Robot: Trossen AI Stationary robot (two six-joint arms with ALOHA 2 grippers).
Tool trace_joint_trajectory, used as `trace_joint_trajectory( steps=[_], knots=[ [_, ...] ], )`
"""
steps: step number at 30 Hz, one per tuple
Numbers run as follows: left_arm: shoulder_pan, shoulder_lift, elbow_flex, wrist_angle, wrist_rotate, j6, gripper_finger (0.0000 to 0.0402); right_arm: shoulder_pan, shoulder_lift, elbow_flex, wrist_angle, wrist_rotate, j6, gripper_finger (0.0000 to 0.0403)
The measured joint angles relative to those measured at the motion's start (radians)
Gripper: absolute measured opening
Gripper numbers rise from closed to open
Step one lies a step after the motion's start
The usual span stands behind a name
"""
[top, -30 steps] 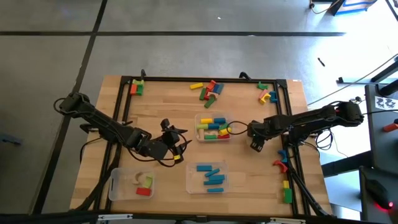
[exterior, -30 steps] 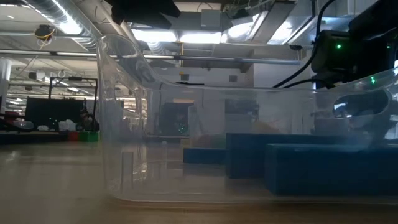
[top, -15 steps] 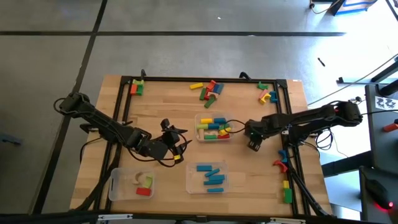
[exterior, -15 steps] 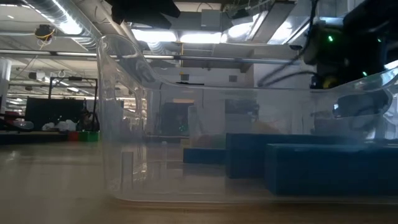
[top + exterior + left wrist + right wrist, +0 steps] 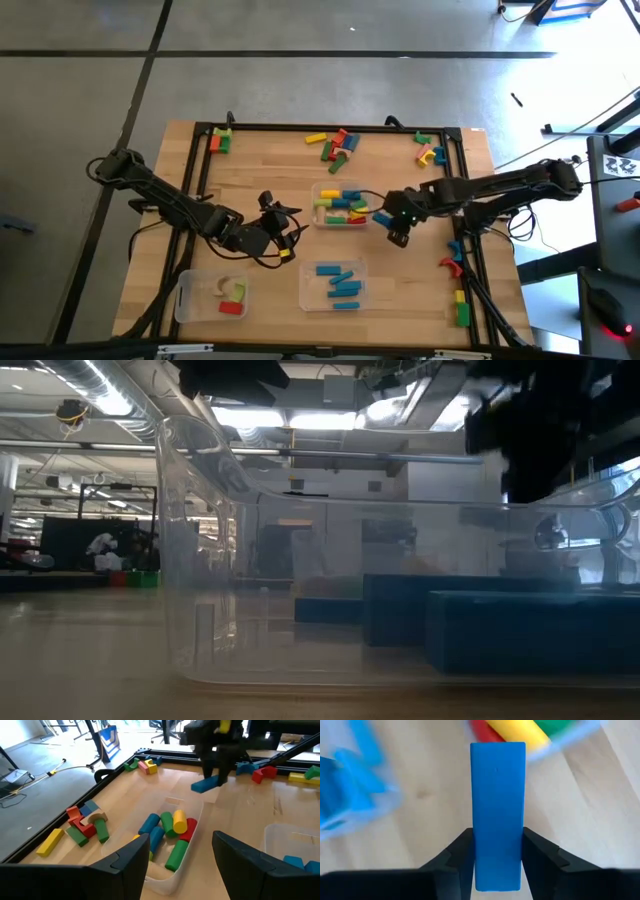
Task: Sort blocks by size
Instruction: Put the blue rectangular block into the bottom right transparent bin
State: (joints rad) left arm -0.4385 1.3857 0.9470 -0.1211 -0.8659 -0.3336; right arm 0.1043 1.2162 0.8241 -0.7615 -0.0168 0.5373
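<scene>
Wooden surface (image 5: 270,170) inside a black frame carries three clear trays, and I place everything by the middle one, the mixed tray (image 5: 341,205).

Right arm is the nearer one to the work. Its right tool (image 5: 392,228) hangs just beside the mixed tray, on the side toward the right arm's base, and its fingers pinch a blue bar (image 5: 498,815) from both flanks. The bar's long axis runs crosswise to the way the fingers point. I judge the coming move turns on this: the blue tray (image 5: 334,283) lies from the mixed tray toward the camera edge of the surface, near the right tool, so the bar should travel that way.

Mixed tray holds blue, yellow, green and red blocks (image 5: 170,832). Blue tray holds only blue bars (image 5: 340,281). The third tray (image 5: 211,298), far from the mixed tray on the left arm's side, holds a few pieces in red, green and a pale colour.

Left tool (image 5: 283,232) waits beside the mixed tray, fingers spread and holding nothing.
</scene>
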Motion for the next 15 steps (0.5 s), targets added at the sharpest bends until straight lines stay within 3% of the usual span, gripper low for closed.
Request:
trace_joint_trajectory(
  steps=[6,15],
  knots=[
    [0.0,0.0,0.0,0.0,0.0,0.0,0.021,0.123,-0.001,0.077,0.051,0.064,0.005,0.0138],
    [0.0,0.0,0.0,0.0,0.0,0.0,0.021,0.292,0.028,0.081,0.376,0.106,-0.027,0.0141]
  ],
)
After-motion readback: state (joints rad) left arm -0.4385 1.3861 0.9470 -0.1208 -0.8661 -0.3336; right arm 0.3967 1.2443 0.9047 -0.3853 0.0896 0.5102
